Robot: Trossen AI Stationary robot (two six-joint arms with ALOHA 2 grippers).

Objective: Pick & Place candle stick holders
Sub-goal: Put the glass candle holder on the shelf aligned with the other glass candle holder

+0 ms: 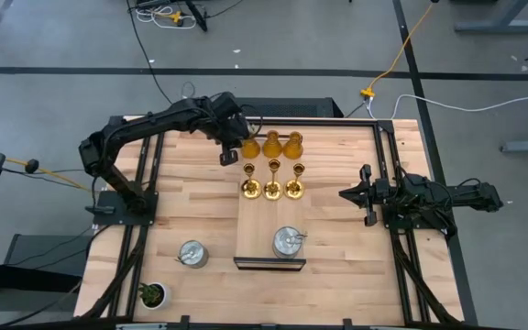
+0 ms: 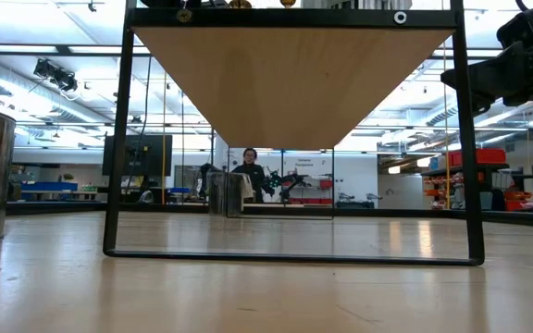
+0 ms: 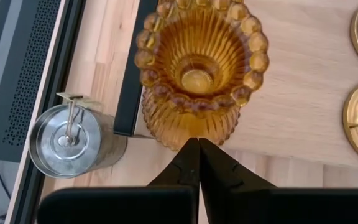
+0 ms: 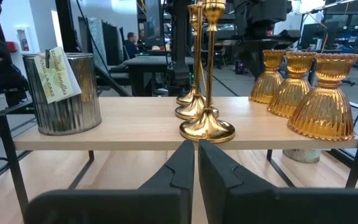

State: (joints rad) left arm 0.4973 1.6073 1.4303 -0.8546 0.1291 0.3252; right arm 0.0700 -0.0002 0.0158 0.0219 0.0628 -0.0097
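Left gripper (image 1: 226,158) is hovering with fingers pressed together beside the amber holders (image 1: 272,144) lining the shelf (image 1: 250,215) behind the gold ones (image 1: 273,189). Right gripper (image 1: 348,194) is waiting closed, empty, well apart.

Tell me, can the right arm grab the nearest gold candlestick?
Probably yes. The gold candlestick stands on the shelf edge straight ahead of the right claw, nothing between, though the shut claw must open first.
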